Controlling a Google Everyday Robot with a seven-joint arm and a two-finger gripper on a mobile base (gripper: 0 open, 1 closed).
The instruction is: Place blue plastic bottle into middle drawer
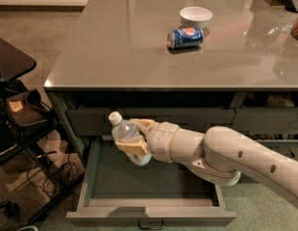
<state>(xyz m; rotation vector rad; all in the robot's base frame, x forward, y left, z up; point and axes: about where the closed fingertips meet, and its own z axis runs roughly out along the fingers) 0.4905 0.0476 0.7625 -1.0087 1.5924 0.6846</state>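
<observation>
The arm reaches leftward from the right, low over the open middle drawer; its gripper fingers are clamped around the tilted blue plastic bottle, cap up-left.

The white arm reaches in from the near right, lying almost level, wrist pointing left. Its gripper hangs left of centre, tan fingers clamped around the blue plastic bottle.

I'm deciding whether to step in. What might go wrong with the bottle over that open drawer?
The gripper holds the blue plastic bottle tilted above the middle drawer; released there, it would probably topple and roll. It hangs near the drawer's left wall and may clip it going down.
</observation>
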